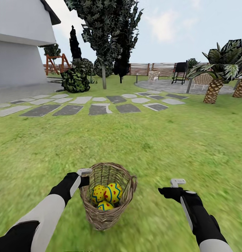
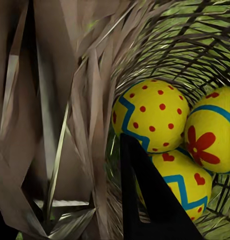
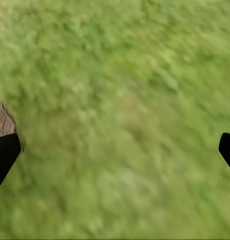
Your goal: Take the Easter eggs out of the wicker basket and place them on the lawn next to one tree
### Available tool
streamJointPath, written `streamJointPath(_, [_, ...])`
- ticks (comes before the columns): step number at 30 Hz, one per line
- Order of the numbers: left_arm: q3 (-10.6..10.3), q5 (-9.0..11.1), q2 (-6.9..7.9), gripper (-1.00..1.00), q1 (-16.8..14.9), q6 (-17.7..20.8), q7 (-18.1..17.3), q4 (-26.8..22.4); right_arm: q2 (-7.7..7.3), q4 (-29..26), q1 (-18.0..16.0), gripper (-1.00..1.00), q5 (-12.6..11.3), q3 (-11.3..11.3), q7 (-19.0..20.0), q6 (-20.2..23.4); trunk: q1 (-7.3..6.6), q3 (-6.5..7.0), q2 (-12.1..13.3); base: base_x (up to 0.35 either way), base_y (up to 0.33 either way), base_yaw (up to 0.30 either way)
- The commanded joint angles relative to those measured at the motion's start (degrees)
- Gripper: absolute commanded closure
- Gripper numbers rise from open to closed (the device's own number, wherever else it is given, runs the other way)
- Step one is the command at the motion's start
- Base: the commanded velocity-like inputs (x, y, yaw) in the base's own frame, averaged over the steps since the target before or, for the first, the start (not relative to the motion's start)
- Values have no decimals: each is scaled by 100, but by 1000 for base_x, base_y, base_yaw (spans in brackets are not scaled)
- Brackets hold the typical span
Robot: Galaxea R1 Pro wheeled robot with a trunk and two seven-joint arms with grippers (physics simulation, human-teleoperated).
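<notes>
two grippers are out in front of me over the grass. my left gripper [image 1: 86, 176] sits at the rim of the wicker basket [image 1: 107, 196], on the side nearest my left arm. in the left wrist view one dark finger [image 2: 149, 200] reaches down inside the basket, with the woven wall pressed close on its other side, so the fingers seem to straddle the rim; they are closed on the wall. my right gripper [image 1: 171, 189] hangs over bare lawn [image 1: 163, 140], well apart from the basket on its other side. in the right wrist view its two black fingertips [image 3: 4, 155] stand at opposite edges with blurred grass between them, spread wide and holding nothing.

all three easter eggs [image 1: 106, 195] lie inside the basket, bunched and touching: yellow, with blue zigzag bands and red marks. from the left wrist, a dotted one [image 2: 150, 116] lies deepest, one with a red flower [image 2: 212, 131] beside it, one with hearts [image 2: 180, 184] just beside my finger. the basket hangs from my left gripper above the lawn near my base.

beyond it a band of stepping stones [image 1: 96, 105] crosses the grass, with a white house [image 1: 19, 42] at the far left corner, dark-leaved trees [image 1: 107, 38] behind the stones, palms [image 1: 219, 70] at the far right, and a wooden fence [image 1: 152, 68] at the back.
</notes>
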Motion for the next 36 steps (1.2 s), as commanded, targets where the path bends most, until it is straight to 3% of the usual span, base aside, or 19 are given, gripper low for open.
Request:
streamJointPath(1, [34,53,-7,100,-4,23,20,-8,1,-10,-1,-100,60,-11,51,22,-24,13,39,0,0,291])
streamJointPath(16, [34,55,-11,100,-4,32,29,-8,18,-19,-1,-100,54,-4,16,33,-353,282,641,0,0,291])
streamJointPath(20, [34,55,-7,100,-4,33,29,-8,18,73,-1,-100,41,-17,21,-8,-441,354,801,0,0,75])
streamJointPath(22, [34,55,-6,100,-4,39,29,-6,18,631,-1,-100,47,-9,17,-259,-485,390,881,0,0,3])
streamJointPath(26, [34,55,-6,100,-4,40,29,-8,-4,2066,-1,-100,73,148,8,-1215,-573,462,1042,0,0,0])
streamJointPath(27, [34,55,-9,100,-4,40,29,-8,-6,2676,-1,-100,226,162,7,-1466,-595,480,1082,0,0,0])
streamJointPath(28, [34,55,-19,100,-4,41,29,-8,2,2935,-1,-100,422,174,7,-1673,-617,498,1122,0,0,0])
streamJointPath(30, [34,55,-30,100,-4,41,29,-8,13,3172,-1,-100,654,174,16,-1904,-661,534,1202,0,0,0])
streamJointPath(33, [34,55,-24,100,-4,45,29,-9,0,3716,-1,-100,695,166,24,-1992,-727,587,1323,0,0,0])
streamJointPath(36, [34,55,-30,100,-4,49,29,-14,24,4119,3,-100,694,173,25,-2728,-792,641,1443,0,0,55])
